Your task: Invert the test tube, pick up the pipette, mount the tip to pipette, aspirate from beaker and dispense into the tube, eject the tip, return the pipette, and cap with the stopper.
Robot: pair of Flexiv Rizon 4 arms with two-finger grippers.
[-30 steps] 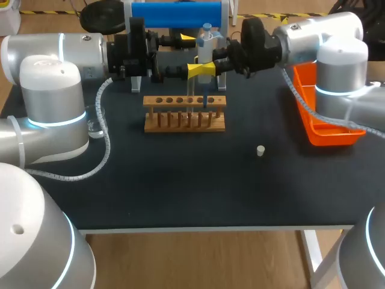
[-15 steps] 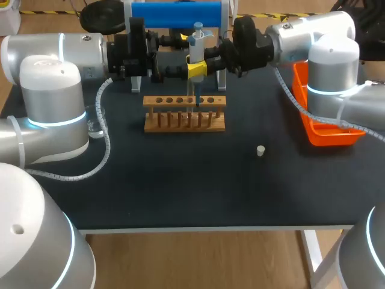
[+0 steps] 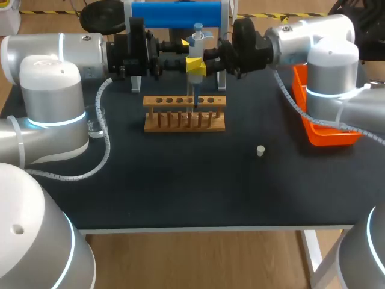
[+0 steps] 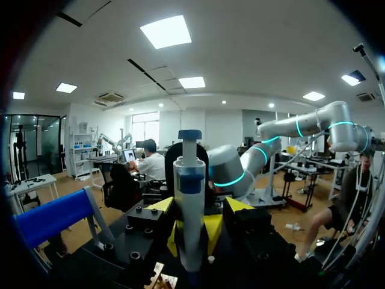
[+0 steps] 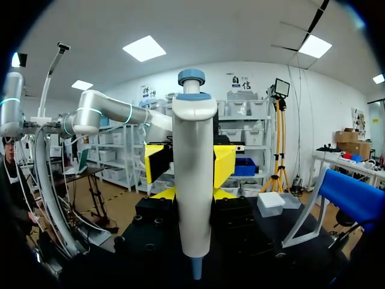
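Observation:
A grey pipette (image 3: 196, 45) with a blue top stands upright at the back of the table, above the wooden tube rack (image 3: 184, 113). My right gripper (image 3: 194, 65) comes in from the right and is shut on the pipette's body (image 5: 194, 180); its yellow tips (image 5: 191, 195) press it from both sides. My left gripper (image 3: 185, 43) faces it from the left. Its fingers (image 4: 198, 208) stand either side of the pipette (image 4: 189, 211), with a gap showing on one side. The pipette's thin lower end hangs over the rack's holes. A small white stopper (image 3: 260, 150) lies on the mat, right of the rack.
An orange tray (image 3: 328, 135) sits at the right edge under my right arm. A clear glass vessel (image 3: 94, 125) stands at the left by my left arm. The blue-topped pipette stand (image 3: 176, 13) is at the back, behind both grippers.
My right arm carried the pipette to the left, up to the left gripper. The left gripper's fingers have narrowed around the pipette.

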